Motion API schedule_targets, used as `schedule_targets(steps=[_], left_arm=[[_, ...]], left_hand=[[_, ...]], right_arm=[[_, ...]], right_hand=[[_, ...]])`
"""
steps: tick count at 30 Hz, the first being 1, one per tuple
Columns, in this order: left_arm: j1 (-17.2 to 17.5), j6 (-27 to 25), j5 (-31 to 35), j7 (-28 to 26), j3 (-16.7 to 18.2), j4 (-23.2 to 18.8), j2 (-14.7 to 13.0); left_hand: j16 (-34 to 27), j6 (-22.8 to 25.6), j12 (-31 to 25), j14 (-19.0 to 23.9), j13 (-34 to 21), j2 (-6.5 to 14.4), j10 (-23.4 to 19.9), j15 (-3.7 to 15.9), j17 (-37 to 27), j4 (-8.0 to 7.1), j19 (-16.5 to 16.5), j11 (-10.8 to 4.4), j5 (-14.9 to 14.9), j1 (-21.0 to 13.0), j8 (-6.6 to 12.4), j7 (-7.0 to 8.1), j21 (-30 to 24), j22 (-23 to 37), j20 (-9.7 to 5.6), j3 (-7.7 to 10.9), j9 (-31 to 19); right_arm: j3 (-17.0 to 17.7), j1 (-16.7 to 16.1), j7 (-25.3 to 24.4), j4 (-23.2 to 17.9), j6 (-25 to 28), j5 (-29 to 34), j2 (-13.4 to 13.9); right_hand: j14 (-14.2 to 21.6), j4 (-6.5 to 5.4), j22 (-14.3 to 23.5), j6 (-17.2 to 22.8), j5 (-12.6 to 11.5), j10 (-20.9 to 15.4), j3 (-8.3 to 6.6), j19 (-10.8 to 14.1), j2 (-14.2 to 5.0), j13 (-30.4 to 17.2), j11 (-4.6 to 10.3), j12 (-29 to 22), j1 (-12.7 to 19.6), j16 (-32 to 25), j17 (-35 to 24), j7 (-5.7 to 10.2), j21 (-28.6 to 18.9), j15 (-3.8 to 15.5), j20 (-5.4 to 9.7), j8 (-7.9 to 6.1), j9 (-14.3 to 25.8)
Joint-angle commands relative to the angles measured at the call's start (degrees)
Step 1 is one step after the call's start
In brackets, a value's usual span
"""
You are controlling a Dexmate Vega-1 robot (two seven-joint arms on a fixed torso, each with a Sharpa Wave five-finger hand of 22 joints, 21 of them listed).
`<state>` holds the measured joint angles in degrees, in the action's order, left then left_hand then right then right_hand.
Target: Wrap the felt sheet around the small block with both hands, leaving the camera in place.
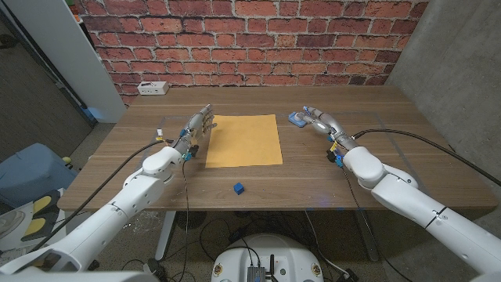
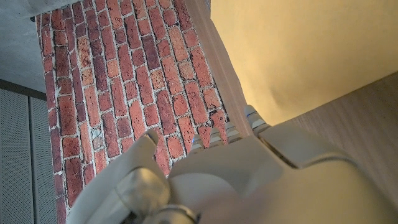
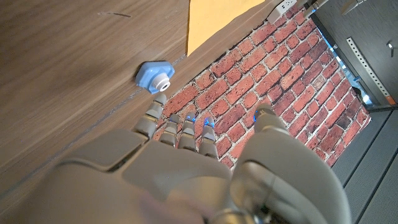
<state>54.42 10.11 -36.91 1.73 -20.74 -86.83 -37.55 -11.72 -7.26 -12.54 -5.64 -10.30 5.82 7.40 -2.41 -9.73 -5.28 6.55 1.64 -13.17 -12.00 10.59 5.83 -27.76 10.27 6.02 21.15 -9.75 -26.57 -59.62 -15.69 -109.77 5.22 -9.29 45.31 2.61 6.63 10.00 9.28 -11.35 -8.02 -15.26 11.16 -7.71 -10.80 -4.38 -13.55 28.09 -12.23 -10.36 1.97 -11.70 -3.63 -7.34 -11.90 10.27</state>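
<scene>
Yellow felt sheet [image 1: 243,141] beside left hand [image 1: 199,126]

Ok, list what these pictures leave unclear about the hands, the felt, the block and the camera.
- Left hand: head view is too small to tell whether its fingers touch the felt sheet; the left wrist view cuts the sheet off at the edges.
- Small blue block: too small for any detail.
- Blue camera: head view, partly behind the right hand; contact unclear. The right wrist view shows a gap.
</scene>
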Motion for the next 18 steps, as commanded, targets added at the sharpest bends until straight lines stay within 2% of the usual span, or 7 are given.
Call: schedule_targets(steps=[1,5,14,18], left_arm=[[0.0,-0.4,-0.2,1.3,0.3,-0.8,-1.3],[-0.4,-0.1,-0.2,2.1,0.3,-0.3,-1.4],[-0.9,0.3,-0.5,3.4,0.3,0.5,-1.6],[-1.1,0.4,-0.7,4.0,0.2,0.7,-1.6]], left_hand=[[-0.1,0.5,-0.3,0.8,-0.1,0.1,-0.7,-0.21,-0.2,0.22,-0.5,0.22,-0.4,0.3,0.16,-0.13,-0.1,0.1,0.55,0.02,-0.1],[0.0,0.8,-0.3,1.1,-0.1,0.1,-1.2,-0.32,-0.2,0.28,-0.9,0.41,-0.4,0.3,0.2,-0.39,-0.1,0.1,0.73,-0.01,-0.1],[0.0,1.3,-0.3,1.7,-0.1,0.0,-1.7,-0.42,-0.2,0.36,-1.2,0.74,-0.4,0.4,0.25,-0.48,0.0,0.1,0.75,-0.06,-0.1],[0.1,1.4,-0.2,2.1,-0.1,0.0,-1.8,-1.72,-0.3,0.4,-1.2,1.04,-0.4,0.5,0.16,-0.49,0.2,0.1,1.57,-0.13,-0.1]], right_arm=[[-2.8,-0.4,-1.2,-4.7,3.7,8.3,1.0],[-4.0,-0.3,-1.4,-6.8,7.1,11.7,1.1],[-5.7,-0.1,-0.7,-9.5,9.8,16.1,1.3],[-6.7,0.2,-0.2,-10.5,10.2,18.7,1.4]], right_hand=[[1.9,0.58,0.2,1.6,0.3,-1.4,-0.42,1.6,-0.22,-0.2,0.21,-0.3,1.1,-0.7,-0.4,0.04,-0.7,0.37,0.17,-0.36,0.1],[3.0,1.18,0.2,2.9,0.3,-2.7,-0.89,2.4,-0.13,-0.2,0.3,-0.4,1.7,-0.9,-0.4,-0.12,-0.9,0.79,1.03,-0.55,0.2],[4.8,1.76,0.3,4.5,0.3,-4.0,-1.51,3.7,-0.09,-0.3,0.48,-0.5,2.5,-1.2,-0.4,0.0,-1.2,1.74,0.6,-0.7,0.2],[5.8,2.15,0.3,5.6,0.3,-5.1,-1.98,4.5,-0.05,-0.3,0.64,-0.6,3.1,-1.3,-0.5,-0.12,-1.4,2.1,0.52,-0.8,0.2]])
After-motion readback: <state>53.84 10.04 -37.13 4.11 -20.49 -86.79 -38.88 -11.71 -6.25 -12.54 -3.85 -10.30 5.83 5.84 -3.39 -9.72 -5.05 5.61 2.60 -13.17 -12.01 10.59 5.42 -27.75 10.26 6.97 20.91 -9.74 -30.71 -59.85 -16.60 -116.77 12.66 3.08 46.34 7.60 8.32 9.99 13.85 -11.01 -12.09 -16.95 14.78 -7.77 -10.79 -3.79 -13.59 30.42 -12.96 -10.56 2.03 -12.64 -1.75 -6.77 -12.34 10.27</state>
